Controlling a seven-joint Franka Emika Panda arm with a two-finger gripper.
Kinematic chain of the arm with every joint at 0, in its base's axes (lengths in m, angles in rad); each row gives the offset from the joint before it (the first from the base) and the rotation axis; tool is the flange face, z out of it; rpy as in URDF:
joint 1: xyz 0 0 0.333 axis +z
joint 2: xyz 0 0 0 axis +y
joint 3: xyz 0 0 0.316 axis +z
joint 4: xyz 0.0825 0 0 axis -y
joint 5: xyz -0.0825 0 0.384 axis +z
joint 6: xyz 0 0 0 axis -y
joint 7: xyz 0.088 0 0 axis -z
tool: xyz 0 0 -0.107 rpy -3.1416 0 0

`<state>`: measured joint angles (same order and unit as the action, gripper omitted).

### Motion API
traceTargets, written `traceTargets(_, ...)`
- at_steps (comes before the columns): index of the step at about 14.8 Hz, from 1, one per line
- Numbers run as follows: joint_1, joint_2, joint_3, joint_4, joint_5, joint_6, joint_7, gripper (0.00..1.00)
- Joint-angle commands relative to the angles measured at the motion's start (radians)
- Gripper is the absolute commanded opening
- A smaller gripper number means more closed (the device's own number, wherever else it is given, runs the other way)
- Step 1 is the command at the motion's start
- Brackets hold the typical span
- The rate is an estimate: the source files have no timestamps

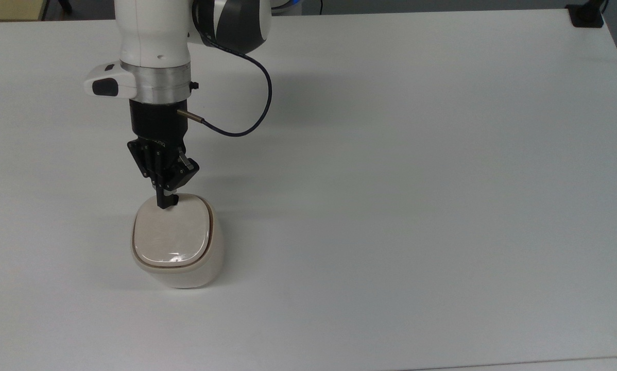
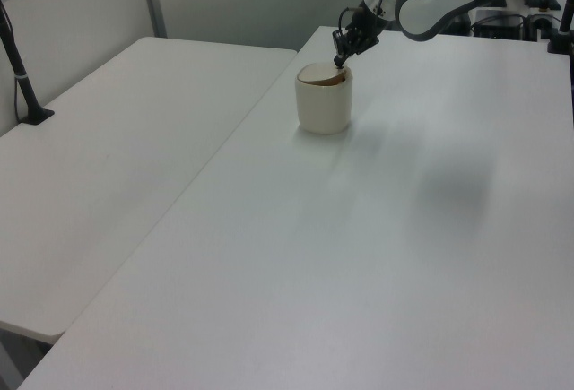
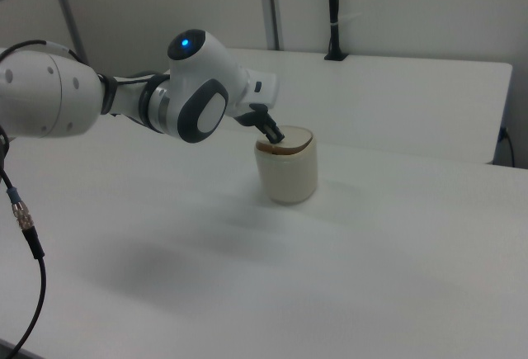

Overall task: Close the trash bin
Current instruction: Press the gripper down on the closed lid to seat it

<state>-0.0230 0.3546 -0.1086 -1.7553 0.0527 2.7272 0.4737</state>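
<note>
The cream-beige trash bin (image 1: 185, 270) stands on the white table (image 1: 391, 206) in the top view's lower left. Its flat lid (image 1: 170, 234) lies almost level inside the rim, with a thin dark gap along its edge. My black gripper (image 1: 167, 202) slants down, shut with nothing held, and its tips touch the lid's far edge. In the left view the gripper (image 2: 339, 60) rests on the back of the bin (image 2: 324, 108). Seen in the right view, the bin (image 3: 287, 173) has the gripper (image 3: 276, 137) at the left side of its lid.
A black cable (image 1: 259, 111) loops off the wrist. A black mount (image 1: 586, 15) sits at the table's far right corner. A second white table (image 2: 117, 157) adjoins on the left view's left, with a black post (image 2: 20, 72) on it.
</note>
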Motion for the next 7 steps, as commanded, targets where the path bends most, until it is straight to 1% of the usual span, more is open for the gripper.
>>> traceTargets(1,-0.002,-0.002,0.004,-0.035,-0.002,-0.015,-0.026,0.00)
traceTargets(3,-0.002,0.020,0.006,-0.032,-0.013,-0.014,-0.026,0.00)
traceTargets(4,-0.002,0.020,0.006,-0.033,-0.025,-0.014,-0.026,0.00)
traceTargets(7,-0.003,0.018,0.006,-0.030,-0.028,-0.015,-0.023,0.00)
